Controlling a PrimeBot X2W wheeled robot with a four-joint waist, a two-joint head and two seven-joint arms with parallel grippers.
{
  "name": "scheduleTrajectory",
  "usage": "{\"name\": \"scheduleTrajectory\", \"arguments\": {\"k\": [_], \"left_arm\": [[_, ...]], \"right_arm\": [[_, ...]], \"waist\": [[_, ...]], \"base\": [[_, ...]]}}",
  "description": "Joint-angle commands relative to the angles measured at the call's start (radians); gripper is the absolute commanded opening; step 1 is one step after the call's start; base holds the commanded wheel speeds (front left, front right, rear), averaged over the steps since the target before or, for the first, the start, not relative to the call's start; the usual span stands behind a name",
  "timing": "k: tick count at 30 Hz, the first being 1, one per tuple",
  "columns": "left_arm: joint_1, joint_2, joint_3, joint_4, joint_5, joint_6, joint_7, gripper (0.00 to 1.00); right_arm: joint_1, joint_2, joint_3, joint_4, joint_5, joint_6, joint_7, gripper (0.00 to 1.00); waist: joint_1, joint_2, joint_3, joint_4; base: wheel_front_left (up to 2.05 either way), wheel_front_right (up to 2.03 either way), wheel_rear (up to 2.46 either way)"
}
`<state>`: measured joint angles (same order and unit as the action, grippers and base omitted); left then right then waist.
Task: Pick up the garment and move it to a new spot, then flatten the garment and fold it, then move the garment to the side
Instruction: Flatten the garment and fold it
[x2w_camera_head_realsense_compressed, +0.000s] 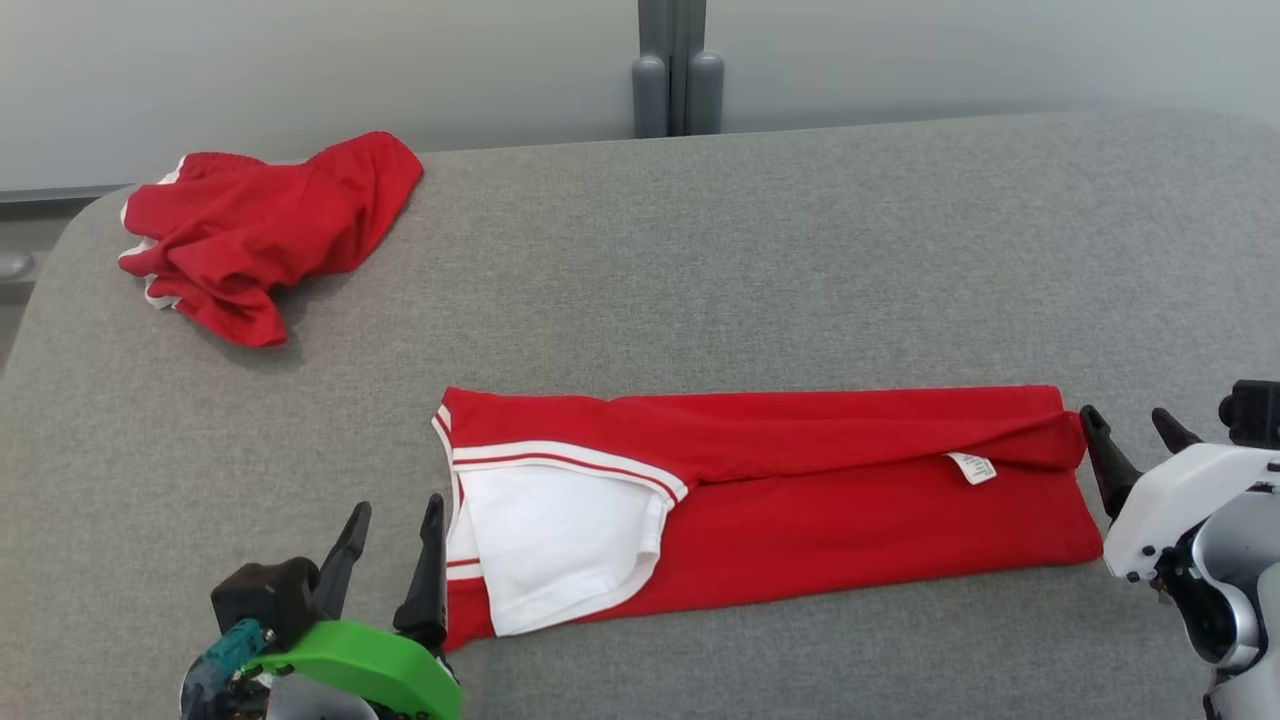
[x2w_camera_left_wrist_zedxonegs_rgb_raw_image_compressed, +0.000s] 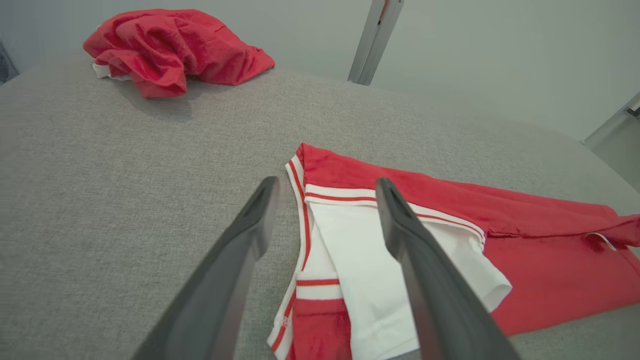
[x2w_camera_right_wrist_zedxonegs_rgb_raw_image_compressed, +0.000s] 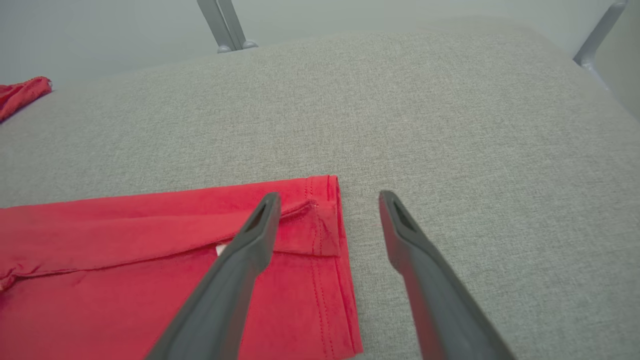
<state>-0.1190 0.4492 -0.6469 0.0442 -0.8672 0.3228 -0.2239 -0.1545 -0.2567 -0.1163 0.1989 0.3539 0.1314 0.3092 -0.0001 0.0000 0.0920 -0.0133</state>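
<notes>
Grippers spread, empty | head: left gripper beside garment white end, right gripper at hem, garment folded long on cushion | left wrist: fingers straddle white trim | right wrist: fingers straddle hem corner | likely mid-fold; cross-fold, side move remain

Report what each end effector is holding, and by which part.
Nothing is held. The left end effector stands open at the collar end of the folded red garment, the right end effector open at its hem end.

White tag on red garment: print seemingly illegible.
</notes>
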Motion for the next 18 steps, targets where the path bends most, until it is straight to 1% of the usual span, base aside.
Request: {"name": "scheduleTrajectory", "arguments": {"k": [1,3,7,14,18], "left_arm": [[0.002,-0.008,0.004,0.009,0.009,0.006,-0.007,1.00],[-0.010,-0.016,0.006,0.014,0.012,0.010,-0.011,1.00],[-0.025,-0.020,0.009,0.025,0.021,0.011,-0.015,1.00],[-0.024,-0.017,0.020,0.034,0.019,0.012,-0.020,1.00],[-0.018,-0.014,0.025,0.034,0.017,0.014,-0.023,1.00]], "right_arm": [[-0.024,0.001,0.000,0.012,-0.012,-0.001,0.012,1.00],[-0.043,-0.003,0.001,0.043,-0.022,-0.001,0.031,1.00],[-0.087,-0.011,-0.003,0.144,-0.043,-0.001,0.056,1.00],[-0.115,-0.014,-0.020,0.324,-0.080,-0.001,0.063,1.00],[-0.116,-0.006,-0.018,0.395,-0.085,-0.001,0.061,1.00]], "waist": [[0.0001,0.0000,-0.001,0.014],[0.0001,0.0000,0.004,0.029],[0.0001,0.0000,0.016,0.062],[0.0001,0.0000,0.026,0.117],[0.0001,0.0000,0.023,0.131]], "base": [[0.00,0.00,0.00],[0.00,0.00,0.00],[0.00,0.00,0.00],[0.00,0.00,0.00],[0.00,0.00,0.00]]}}
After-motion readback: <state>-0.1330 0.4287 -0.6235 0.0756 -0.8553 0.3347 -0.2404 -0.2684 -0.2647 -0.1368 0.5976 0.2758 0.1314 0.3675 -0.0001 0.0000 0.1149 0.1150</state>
